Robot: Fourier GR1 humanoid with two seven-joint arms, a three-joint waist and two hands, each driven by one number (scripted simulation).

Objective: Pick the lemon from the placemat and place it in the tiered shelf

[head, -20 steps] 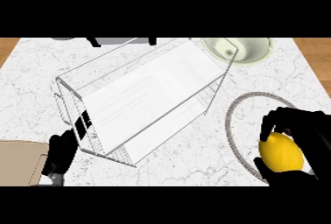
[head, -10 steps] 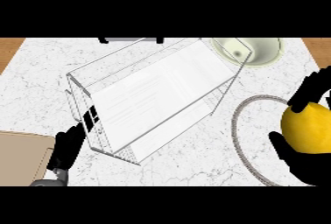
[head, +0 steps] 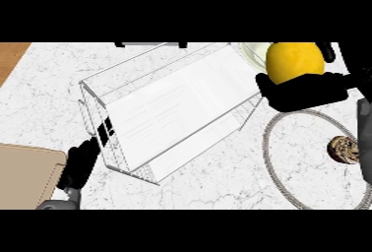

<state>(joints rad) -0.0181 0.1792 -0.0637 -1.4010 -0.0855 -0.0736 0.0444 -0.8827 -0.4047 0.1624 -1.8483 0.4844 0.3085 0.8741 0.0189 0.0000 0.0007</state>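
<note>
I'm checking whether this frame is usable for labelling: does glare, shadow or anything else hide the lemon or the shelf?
Head view: lighting is flat and even, with no glare; the lemon shows bright and unshaded above the right hand, which covers its lower part; the tiered shelf reads pale against the marble counter, its thin edges faint.

One lemon [head: 294, 61], one tiered shelf [head: 170, 106], one placemat [head: 280, 162], perhaps one bowl [head: 254, 51].

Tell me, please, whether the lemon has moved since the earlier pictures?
Yes. The lemon, held in the right robot hand, has left the round placemat and gone up the view, now beside the tiered shelf.
</note>
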